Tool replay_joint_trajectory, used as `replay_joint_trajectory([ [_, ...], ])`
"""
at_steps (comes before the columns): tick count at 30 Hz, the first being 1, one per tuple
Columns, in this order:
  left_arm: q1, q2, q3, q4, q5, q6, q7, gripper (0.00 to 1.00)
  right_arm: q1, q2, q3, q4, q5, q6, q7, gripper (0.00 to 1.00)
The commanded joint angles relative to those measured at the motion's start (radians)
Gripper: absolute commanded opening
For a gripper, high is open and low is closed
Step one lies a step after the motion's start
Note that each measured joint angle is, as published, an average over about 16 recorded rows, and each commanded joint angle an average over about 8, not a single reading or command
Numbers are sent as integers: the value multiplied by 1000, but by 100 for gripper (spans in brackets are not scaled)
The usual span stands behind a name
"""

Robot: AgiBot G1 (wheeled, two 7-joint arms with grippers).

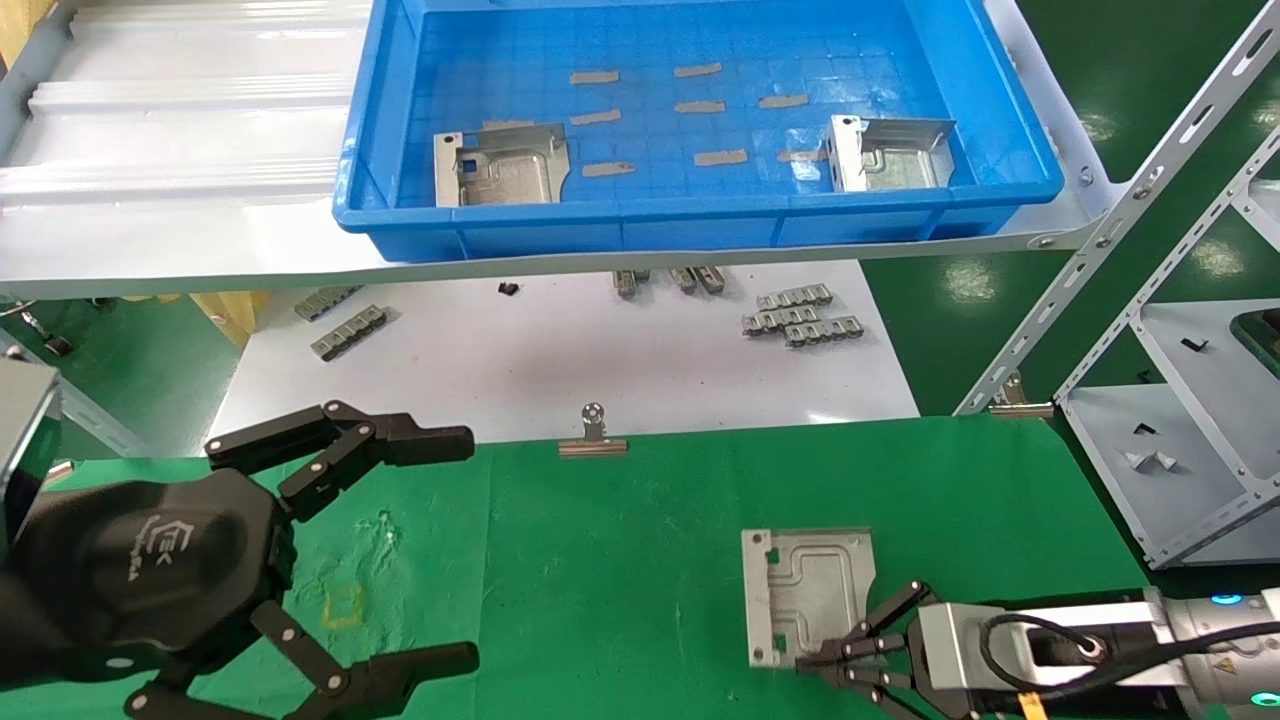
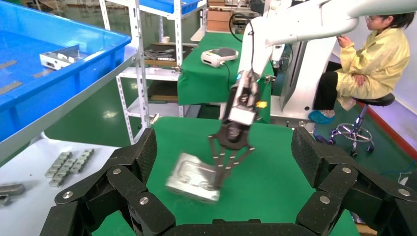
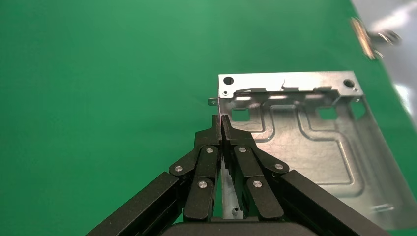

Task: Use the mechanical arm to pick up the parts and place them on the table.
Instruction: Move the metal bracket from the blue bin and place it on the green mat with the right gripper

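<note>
My right gripper is shut on the edge flange of a silver sheet-metal part, low over the green cloth table at the front right. I cannot tell whether the part touches the cloth. In the right wrist view the gripper pinches the flange of that part. The left wrist view shows the part tilted. My left gripper is open and empty over the table's front left, and it also shows in the left wrist view. Two more parts lie in the blue tray.
Grey tape strips lie on the tray floor. Ribbed clip strips lie on the white sheet. A binder clip sits at the cloth's far edge. A metal rack stands at the right. A seated person is beyond the table.
</note>
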Motion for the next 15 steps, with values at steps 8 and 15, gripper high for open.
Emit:
replay_joint_trajectory([
  [8,0,0,0,0,0,0,0,100,23,-104,4,-256,-11,-32,-141,0],
  [15,0,0,1,0,0,0,0,100,84,-147,-5,-434,-36,-90,-207,0],
])
